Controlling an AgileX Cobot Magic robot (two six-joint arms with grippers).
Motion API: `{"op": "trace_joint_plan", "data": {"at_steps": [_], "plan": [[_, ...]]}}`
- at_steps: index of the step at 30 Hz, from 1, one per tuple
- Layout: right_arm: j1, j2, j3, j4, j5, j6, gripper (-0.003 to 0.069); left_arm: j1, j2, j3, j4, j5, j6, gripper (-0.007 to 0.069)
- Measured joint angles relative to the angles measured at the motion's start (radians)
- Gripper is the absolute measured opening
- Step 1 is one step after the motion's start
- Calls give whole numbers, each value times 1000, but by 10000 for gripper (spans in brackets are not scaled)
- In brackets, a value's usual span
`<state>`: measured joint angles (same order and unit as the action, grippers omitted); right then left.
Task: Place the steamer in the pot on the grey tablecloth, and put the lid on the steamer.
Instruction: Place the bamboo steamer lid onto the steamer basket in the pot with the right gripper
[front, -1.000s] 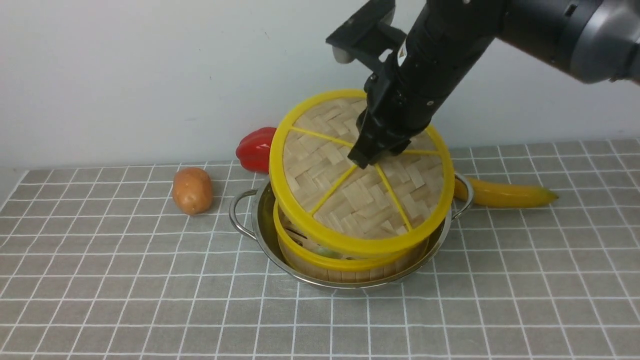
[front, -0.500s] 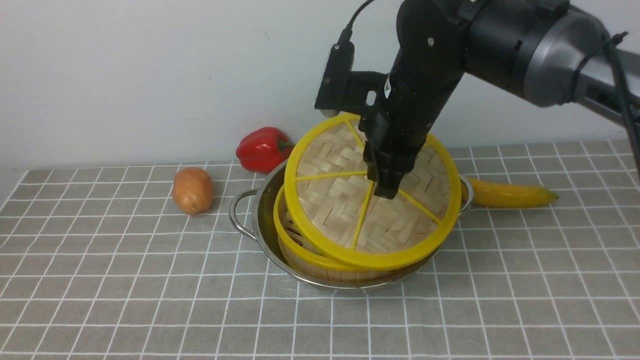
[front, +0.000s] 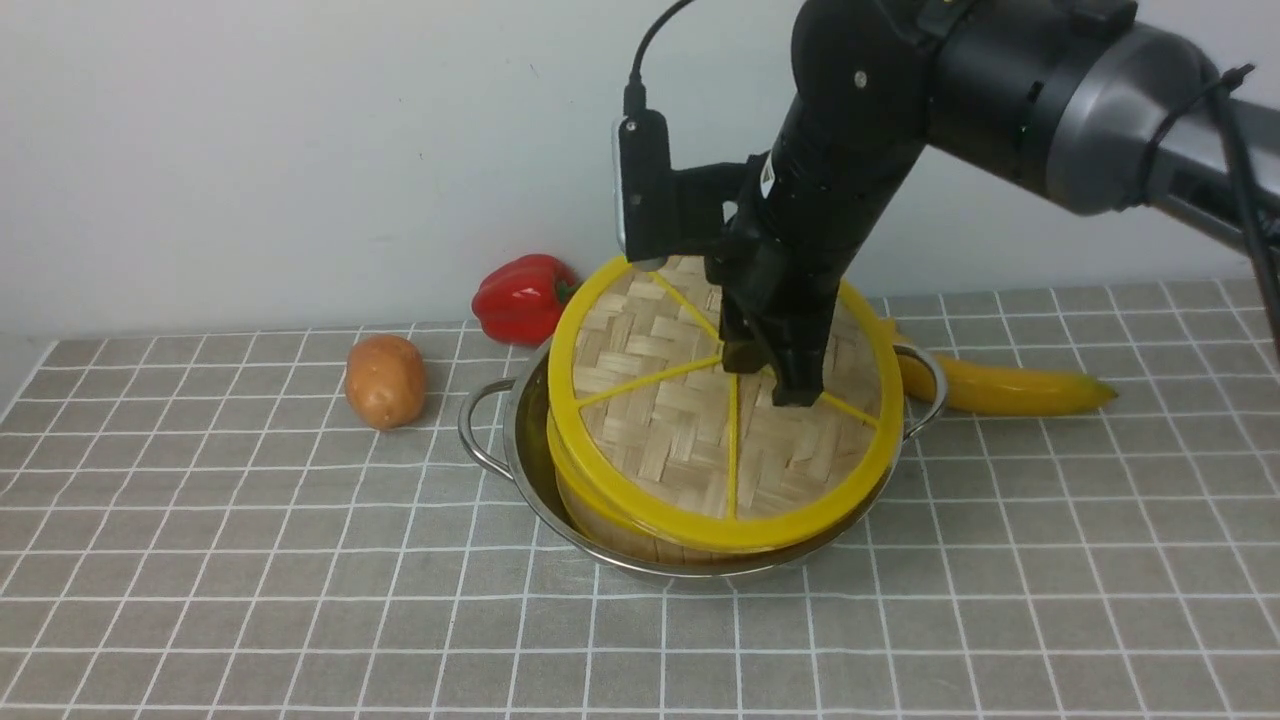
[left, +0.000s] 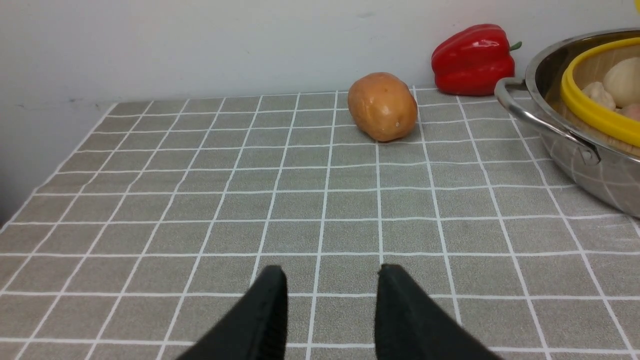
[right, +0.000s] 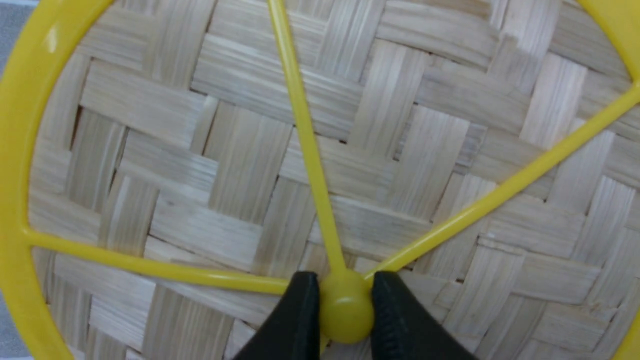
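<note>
Spreading beneath both end effectors, the grey tablecloth (front: 300, 560) carries the pot (front: 478, 432). The pot holds the steamer (front: 612, 536) directly below the right end effector (front: 765, 378). The lid (front: 670, 440) hangs above the still-open steamer, clamped at its centre by that end effector. The left end effector (left: 330, 280), well apart from the pot, hovers with jaws apart and empty.
</note>
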<state>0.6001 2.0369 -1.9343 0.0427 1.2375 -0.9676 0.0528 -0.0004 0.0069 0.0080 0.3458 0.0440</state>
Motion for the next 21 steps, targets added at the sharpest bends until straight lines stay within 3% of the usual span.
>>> {"op": "trace_joint_plan", "data": {"at_steps": [10, 21], "plan": [[0, 0, 0, 0, -52, -102, 146, 0, 0, 0, 0, 0, 0, 243], [0, 20, 0, -16, -71, -118, 146, 0, 0, 0, 0, 0, 0, 243]]}}
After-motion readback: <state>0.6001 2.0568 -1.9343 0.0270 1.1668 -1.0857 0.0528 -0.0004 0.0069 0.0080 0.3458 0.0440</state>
